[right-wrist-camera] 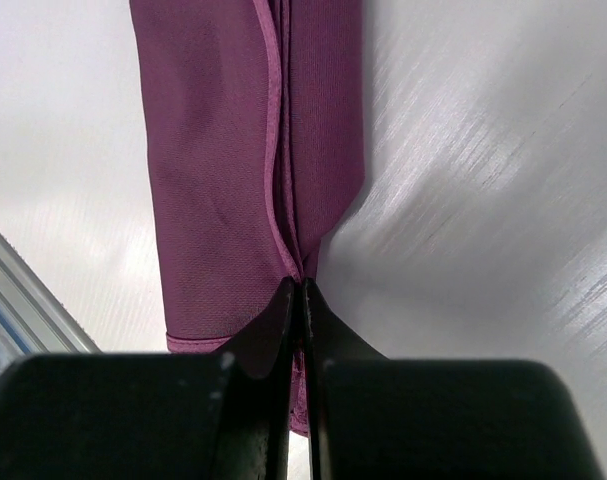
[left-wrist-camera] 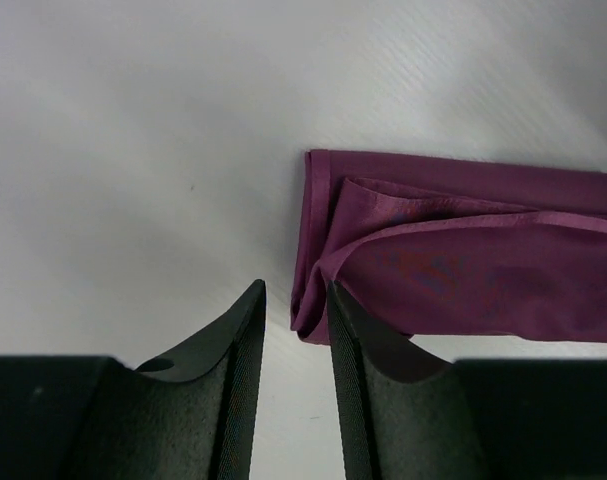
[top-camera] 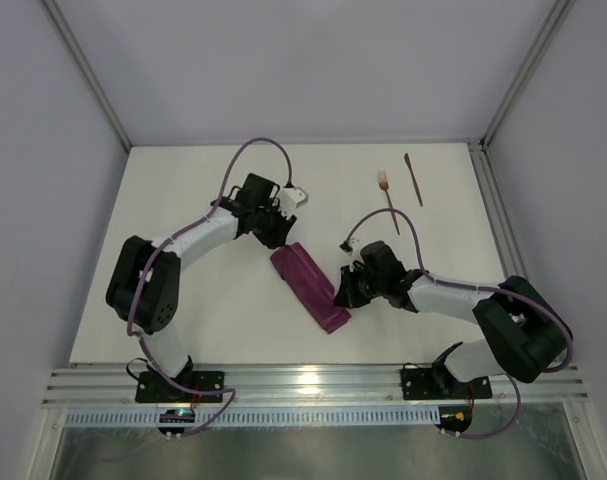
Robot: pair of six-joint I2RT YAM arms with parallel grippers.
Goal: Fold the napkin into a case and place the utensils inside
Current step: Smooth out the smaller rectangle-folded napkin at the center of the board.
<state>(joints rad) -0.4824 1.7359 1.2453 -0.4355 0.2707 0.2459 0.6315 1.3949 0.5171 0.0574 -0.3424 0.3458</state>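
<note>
The magenta napkin [top-camera: 308,285] lies folded into a narrow oblong case, slanting from upper left to lower right in the middle of the table. My left gripper [top-camera: 281,232] is open at the napkin's upper end. In the left wrist view the gripper [left-wrist-camera: 296,290] has its jaws a little apart, and the folded corner of the napkin [left-wrist-camera: 463,270] lies just past the tips. My right gripper [top-camera: 341,295] is at the lower end. In the right wrist view it [right-wrist-camera: 298,287] is shut on the napkin's folded edge [right-wrist-camera: 223,150]. The copper fork [top-camera: 386,190] and knife [top-camera: 413,180] lie apart at the far right.
The white table [top-camera: 183,300] is walled by grey panels, with a metal rail [top-camera: 303,385] along its near edge. A metal frame strip [top-camera: 493,210] runs down the table's right side, just right of the utensils.
</note>
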